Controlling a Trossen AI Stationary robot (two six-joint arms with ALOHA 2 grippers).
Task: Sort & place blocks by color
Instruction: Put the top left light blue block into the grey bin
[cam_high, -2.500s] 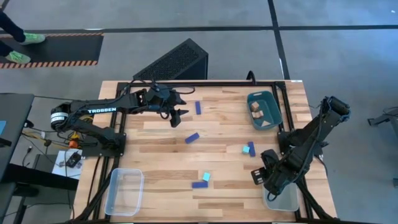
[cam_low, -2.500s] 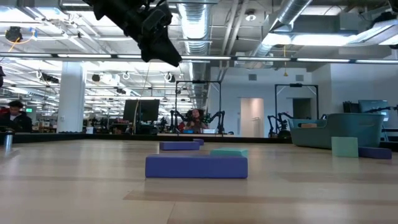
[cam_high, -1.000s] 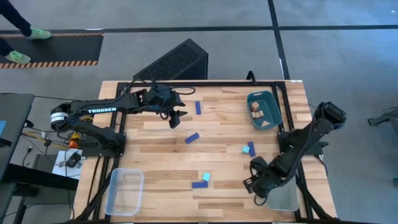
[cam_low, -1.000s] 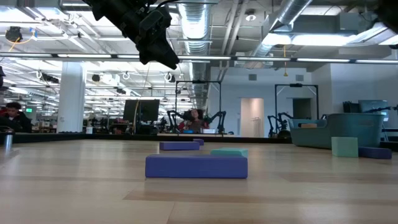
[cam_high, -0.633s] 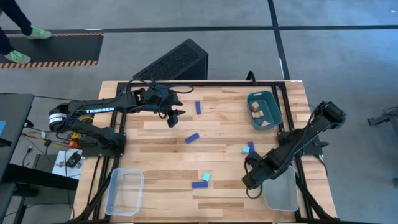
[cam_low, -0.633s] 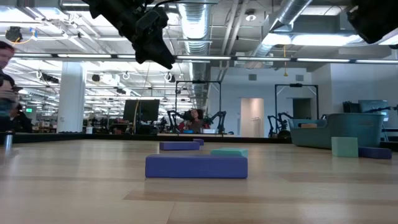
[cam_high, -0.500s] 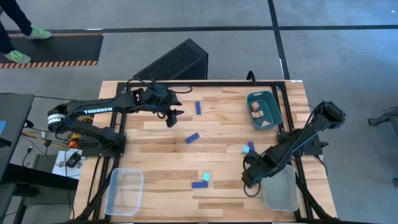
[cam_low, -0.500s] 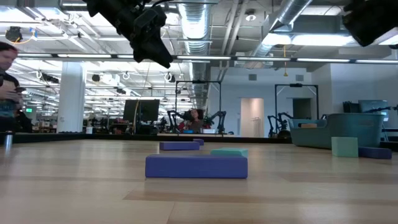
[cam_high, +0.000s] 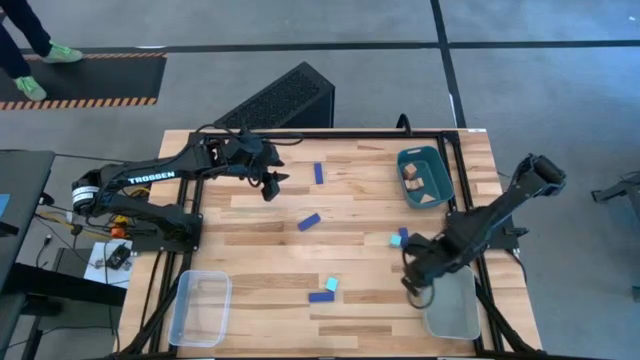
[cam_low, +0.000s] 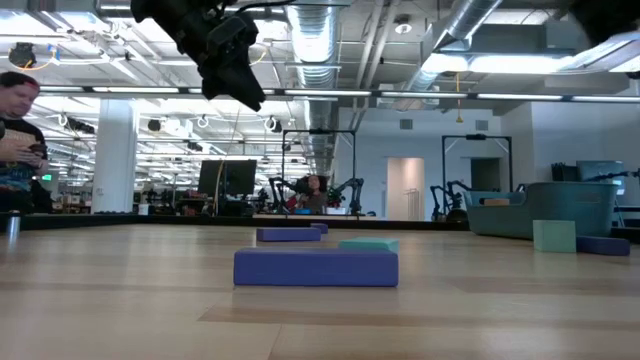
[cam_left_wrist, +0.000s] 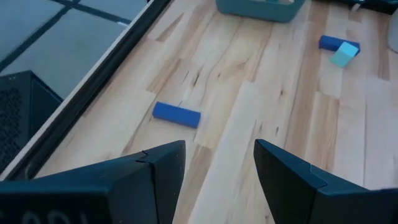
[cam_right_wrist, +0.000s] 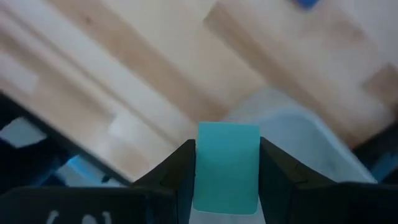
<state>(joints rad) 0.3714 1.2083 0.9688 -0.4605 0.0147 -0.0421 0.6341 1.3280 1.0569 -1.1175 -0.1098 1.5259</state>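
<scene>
My left gripper (cam_high: 272, 181) hangs open and holds nothing, above the table's far left part, with a dark blue bar (cam_left_wrist: 177, 114) ahead of it. My right gripper (cam_high: 417, 288) is over the left rim of the near-right clear tray (cam_high: 455, 312), shut on a light teal block (cam_right_wrist: 227, 167). Lying flat on the table are blue bars (cam_high: 318, 173) (cam_high: 309, 221) (cam_high: 320, 296), a teal cube (cam_high: 331, 285), and a teal piece (cam_high: 395, 240) beside a blue one (cam_high: 404, 237). Pale wooden pieces (cam_high: 412, 172) lie in the dark teal bin (cam_high: 437, 165). My right gripper pinches the light teal block between its two fingers (cam_right_wrist: 180, 171), one on each of two opposite side faces (cam_right_wrist: 205, 168). The fingers point down from above. The block is lifted clear, above the table and the tray's rim. In the high view the gripper hides it.
A second clear tray (cam_high: 200, 307) sits at the near left corner. A dark frame runs along the table's edges (cam_high: 330, 133). Bare wood lies between the scattered blocks in the middle. In the low view a person (cam_low: 15, 140) stands in the room beyond the table, far left.
My right gripper, still shut on the teal block, has swung a little toward the table's left, then come back toward the tray. My left gripper, still open, has drifted slightly toward the far left edge. The blocks on the table have not moved.
</scene>
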